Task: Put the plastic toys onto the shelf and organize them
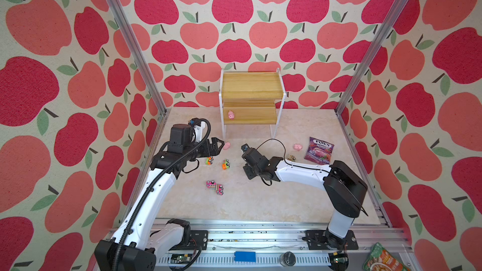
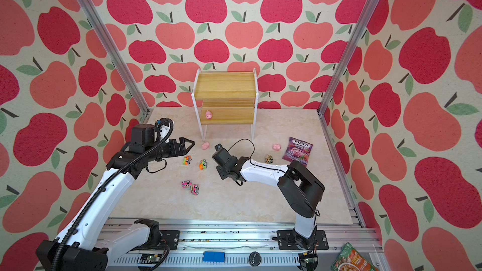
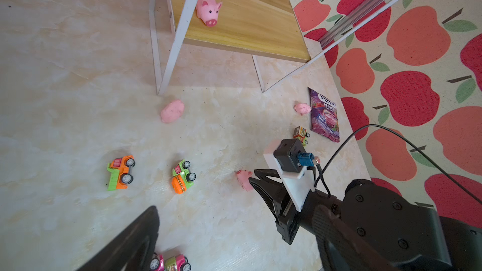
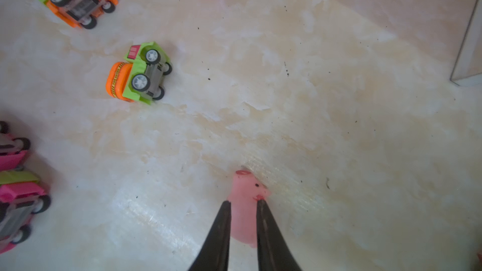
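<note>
Right wrist view: right claw (image 4: 243,202) is part open over a pig (image 4: 243,186), not gripping it yet, with the snout poking past the tips. That pig sits low at the counter (image 1: 260,199); can't tell if it's off the surface yet. Left claw (image 1: 218,149) hangs wide open and holds nothing.

Progress, my read: early.

Done:
- one shelf pig (image 1: 231,114) on the lower board of the shelf (image 1: 250,97), at the end on the left claw's side. I see nothing on the top board.

Under the right claw:
- pig, needs gripping and carrying to the shelf, which stands well beyond the right claw.

Left on the counter, seven toys, not counting the pig under the right claw:
- near pig (image 1: 226,146), just past the left claw's tips
- far pig (image 1: 297,147), well off behind the right claw, just beside the bag (image 1: 318,153)
- dump truck (image 3: 120,172) and mixer truck (image 3: 182,176), between the two claws, both tipped on their sides
- pink truck pair (image 1: 212,184), touching each other, back toward the arm bases from both claws
- brown truck (image 1: 291,157), behind the right claw, close by its arm

Bag stays off the shelf.
</note>
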`<state>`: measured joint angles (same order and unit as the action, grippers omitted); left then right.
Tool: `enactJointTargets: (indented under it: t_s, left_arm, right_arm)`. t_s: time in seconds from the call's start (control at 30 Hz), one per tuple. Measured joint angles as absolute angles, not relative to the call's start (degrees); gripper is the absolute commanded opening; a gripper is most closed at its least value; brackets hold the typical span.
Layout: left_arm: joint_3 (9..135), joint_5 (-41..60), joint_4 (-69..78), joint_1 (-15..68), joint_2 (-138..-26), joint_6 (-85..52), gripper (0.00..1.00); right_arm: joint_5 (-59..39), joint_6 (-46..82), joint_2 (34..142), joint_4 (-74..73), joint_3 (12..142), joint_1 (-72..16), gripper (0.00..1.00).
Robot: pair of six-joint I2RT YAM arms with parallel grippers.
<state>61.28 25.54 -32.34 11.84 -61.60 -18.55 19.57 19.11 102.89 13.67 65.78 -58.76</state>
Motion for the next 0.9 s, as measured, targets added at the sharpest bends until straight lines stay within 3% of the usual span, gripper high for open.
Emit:
enactJointTargets:
  t_s: [0.2, 0.5, 0.9]
  left_arm:
    - [61.28, 25.56, -32.34, 11.84, -61.6, -18.55, 0.95]
    - [61.28, 25.56, -32.36, 11.84, -61.6, -18.55, 0.94]
    - [61.28, 25.56, -32.36, 11.84, -61.6, -18.55, 0.94]
  right_arm:
    - [18.96, 20.64, 101.14, 12.49, 60.99, -57.47, 0.39]
    - [9.13, 25.19, 98.26, 3.29, 53.06, -51.29, 0.51]
    - [0.67, 29.08, 100.97, -7.44, 51.09, -50.11, 0.47]
